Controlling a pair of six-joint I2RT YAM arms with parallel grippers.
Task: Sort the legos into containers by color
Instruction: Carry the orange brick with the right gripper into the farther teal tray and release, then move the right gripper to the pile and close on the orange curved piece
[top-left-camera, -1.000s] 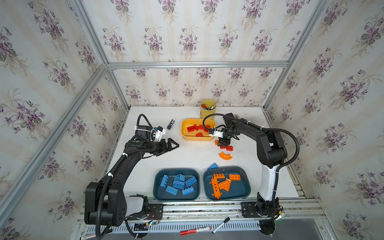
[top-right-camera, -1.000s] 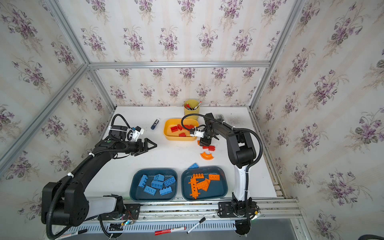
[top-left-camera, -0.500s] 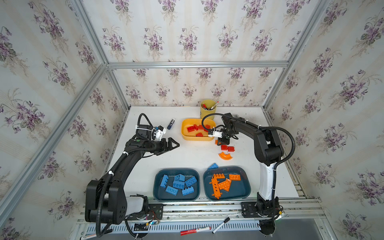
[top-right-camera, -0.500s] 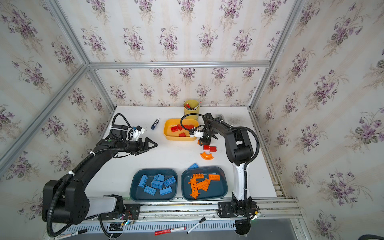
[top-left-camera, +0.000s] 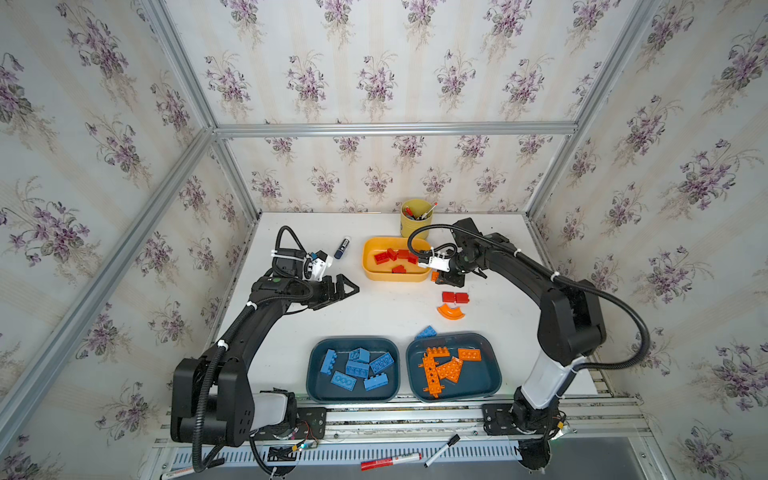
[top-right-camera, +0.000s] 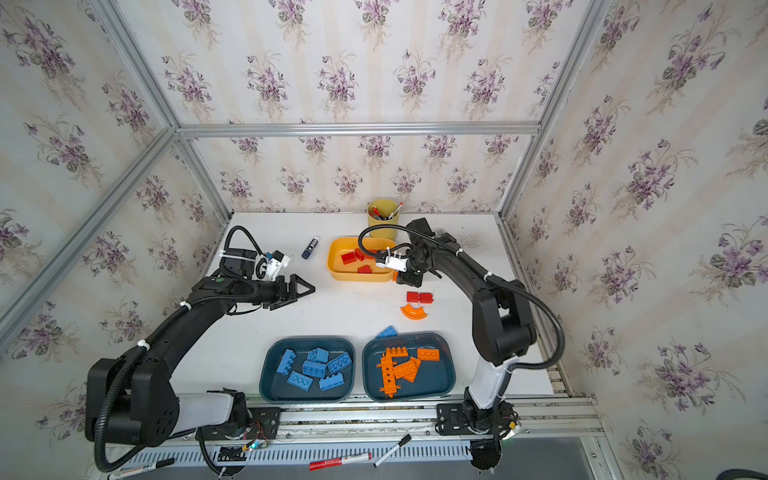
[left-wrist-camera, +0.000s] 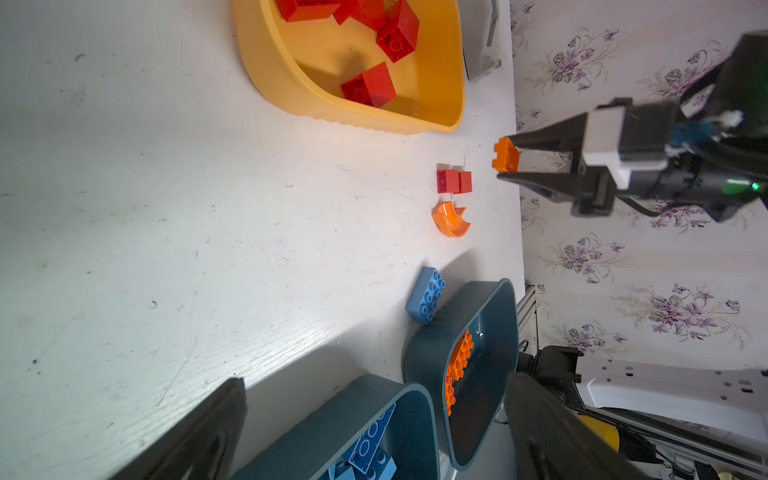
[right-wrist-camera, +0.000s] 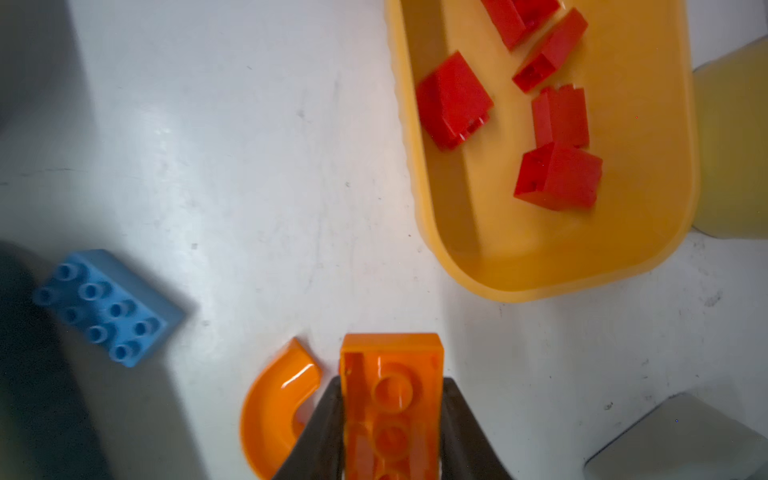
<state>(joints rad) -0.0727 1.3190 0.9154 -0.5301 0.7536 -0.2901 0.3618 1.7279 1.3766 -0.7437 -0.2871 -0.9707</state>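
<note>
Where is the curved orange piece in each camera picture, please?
Top view: curved orange piece on the table, just below the red brick pair.
Top view: same place.
Left wrist: between the red brick pair and the loose blue brick, at.
Right wrist: beside the held orange brick, at.
Shared landmark: the yellow tub.

The wallpaper (top-left-camera: 374, 62) is pale cream with faint stripes and bunches of purple flowers. The table (top-left-camera: 374, 316) is white. The yellow-orange tub (top-left-camera: 365, 266) holds red bricks (top-left-camera: 386, 255). One dark teal tub (top-left-camera: 312, 374) holds blue bricks (top-left-camera: 357, 368), and the second dark teal tub (top-left-camera: 494, 365) holds orange bricks (top-left-camera: 444, 368). On the table lie a light blue brick (top-left-camera: 427, 332), two red bricks (top-left-camera: 455, 297) and a glossy orange curved piece (top-left-camera: 450, 311). A single orange brick (right-wrist-camera: 390, 407) fills the right wrist view. The pen cup (top-left-camera: 415, 224) is yellow, and the arms (top-left-camera: 249, 320) are black.
</note>
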